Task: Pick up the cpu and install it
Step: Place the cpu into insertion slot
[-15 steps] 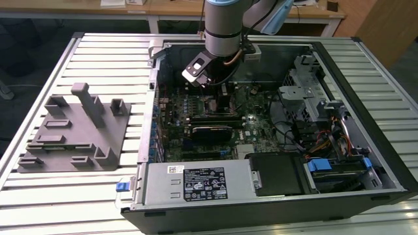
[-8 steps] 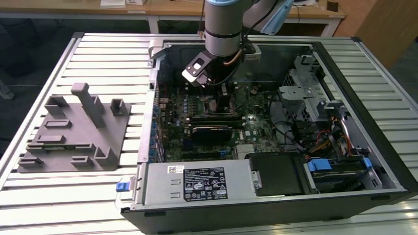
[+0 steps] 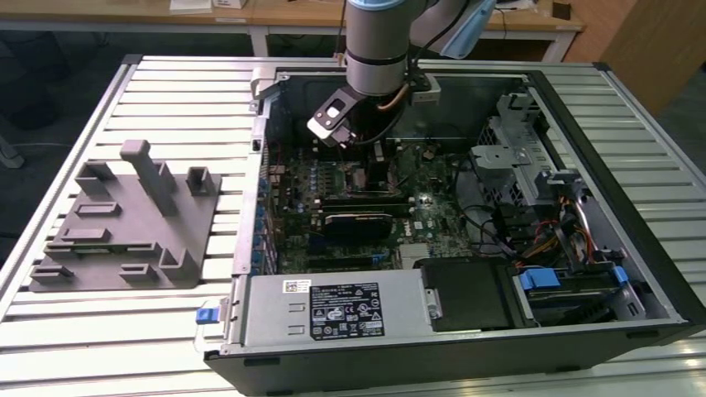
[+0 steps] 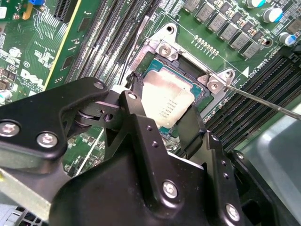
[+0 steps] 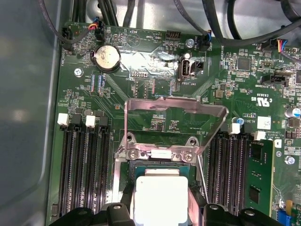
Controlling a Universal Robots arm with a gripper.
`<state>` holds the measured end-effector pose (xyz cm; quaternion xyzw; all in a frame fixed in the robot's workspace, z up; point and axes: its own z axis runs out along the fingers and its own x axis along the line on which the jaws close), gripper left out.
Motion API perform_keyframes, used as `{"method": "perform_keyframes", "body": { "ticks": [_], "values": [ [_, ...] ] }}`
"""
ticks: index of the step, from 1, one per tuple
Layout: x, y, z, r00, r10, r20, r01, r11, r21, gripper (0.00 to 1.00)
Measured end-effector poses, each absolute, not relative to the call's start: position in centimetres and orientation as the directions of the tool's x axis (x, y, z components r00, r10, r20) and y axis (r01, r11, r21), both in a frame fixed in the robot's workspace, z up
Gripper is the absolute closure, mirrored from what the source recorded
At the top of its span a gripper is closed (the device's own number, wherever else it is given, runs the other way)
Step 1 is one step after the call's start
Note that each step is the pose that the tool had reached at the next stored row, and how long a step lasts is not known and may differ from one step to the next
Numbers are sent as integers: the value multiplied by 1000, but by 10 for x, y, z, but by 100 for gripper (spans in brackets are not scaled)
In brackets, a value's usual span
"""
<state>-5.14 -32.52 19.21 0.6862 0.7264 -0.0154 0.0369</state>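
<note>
**Cpu gripped at the open socket, not yet let go**

Standing by the table, I see the arm [image 3: 381, 41] reach down into the case [image 3: 464, 364], toward its twelve o'clock end in the exterior view. The grey block [image 3: 121, 223] lies outside at nine o'clock. The gripper [image 4: 162, 107] has its fingers [image 4: 190, 127] clenched on the cpu [image 4: 167, 96], one on each of two opposite edges. The chip lies in or just above the socket [image 4: 186, 66]; I cannot tell whether it lies flat.

As I judge it, the danger is a tilt or a wrong turn of the chip: pressing then would bend the contacts. Uneven release could drag it out of place. The thin lever [image 4: 263, 101] runs just beside the socket, and a finger might snag it.

The first wrist view gives the load plate [image 5: 174, 110], raised open beyond the chip. The second wrist view gives the hold itself and how the chip's corners meet the frame. The exterior view gives the arm's place over the board [image 3: 298, 240]
</note>
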Motion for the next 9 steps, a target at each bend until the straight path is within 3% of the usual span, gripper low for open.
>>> {"method": "perform_keyframes", "body": {
  "ticks": [9],
  "values": [
    [-51,-325,191,-56,996,-74,998,58,29,46]
  ]
}}
